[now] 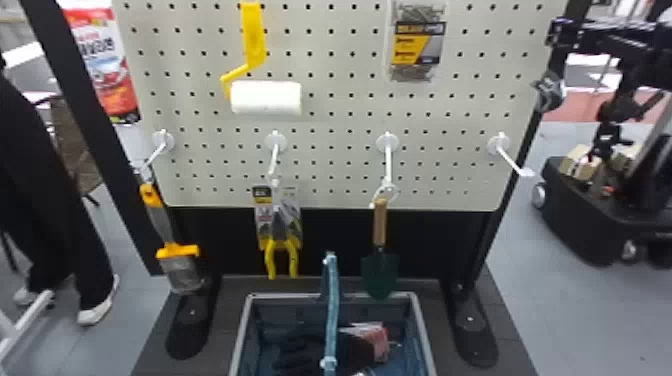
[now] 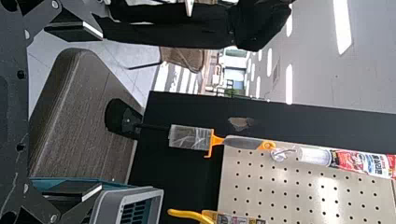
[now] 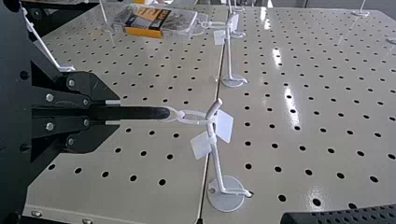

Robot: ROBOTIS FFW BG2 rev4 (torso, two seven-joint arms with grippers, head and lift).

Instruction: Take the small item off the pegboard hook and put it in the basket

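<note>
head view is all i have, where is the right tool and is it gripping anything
Observer: In the right wrist view, the right tool is in front of the pegboard, shut on a slim black item.
Operator: is that item off its hook
Observer: No, the white link at its end is on the white hook, close to the hook's tip.
Operator: ok and the left tool
Observer: The left tool is open, its two fingers wide apart with nothing gripped between them.
</note>
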